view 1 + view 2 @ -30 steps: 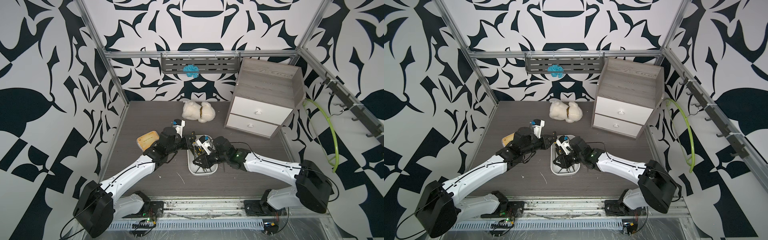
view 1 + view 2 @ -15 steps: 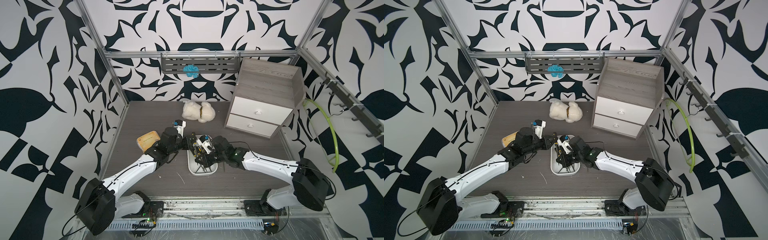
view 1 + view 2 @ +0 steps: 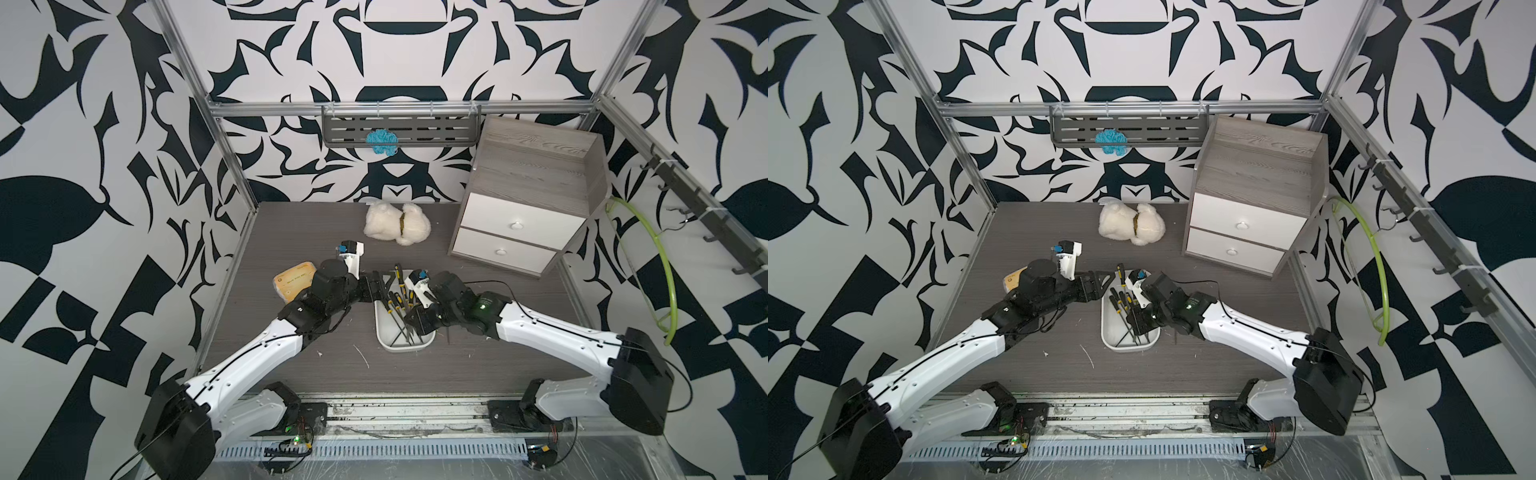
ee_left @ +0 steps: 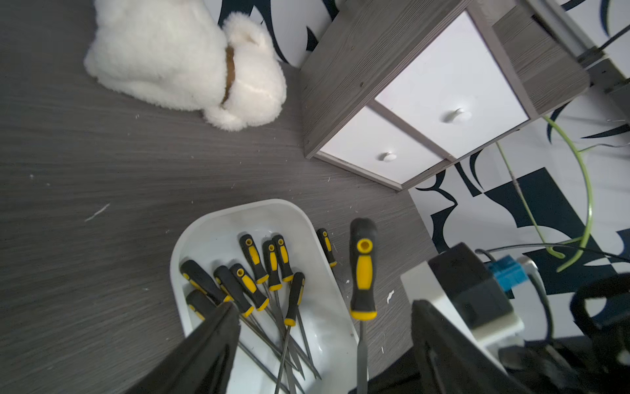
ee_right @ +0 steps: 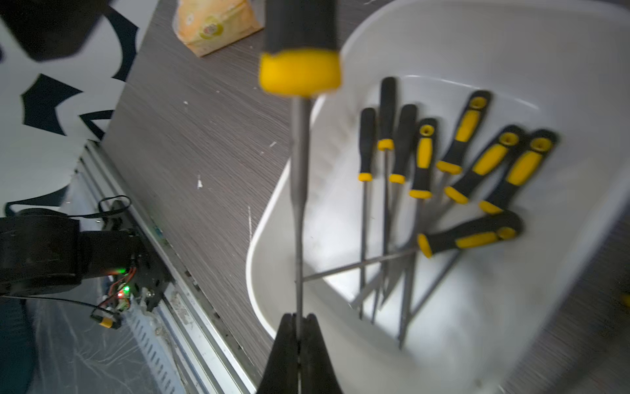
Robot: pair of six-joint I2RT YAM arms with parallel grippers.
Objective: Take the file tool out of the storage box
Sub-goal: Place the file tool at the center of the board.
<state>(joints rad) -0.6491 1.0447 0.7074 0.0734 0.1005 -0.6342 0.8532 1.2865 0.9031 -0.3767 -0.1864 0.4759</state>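
My right gripper (image 5: 297,327) clamps the steel shank of the black-and-yellow-handled file (image 5: 298,170), held over the rim of the shallow white plastic storage box (image 5: 477,41) under it. My left gripper (image 4: 323,307) is open and empty. To do: carry it clear.

Bare table (image 3: 415,374) in front of the storage box (image 3: 405,348) gives me room. A yellow packet (image 3: 293,280) crowds its left, my right arm (image 3: 540,328) overhangs its right rim, plush toy (image 3: 397,224) and cabinet (image 3: 528,199) stand behind.

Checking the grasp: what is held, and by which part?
The right gripper pinches one file by its thin metal shaft, below the handle; the left gripper is open, holding nothing.
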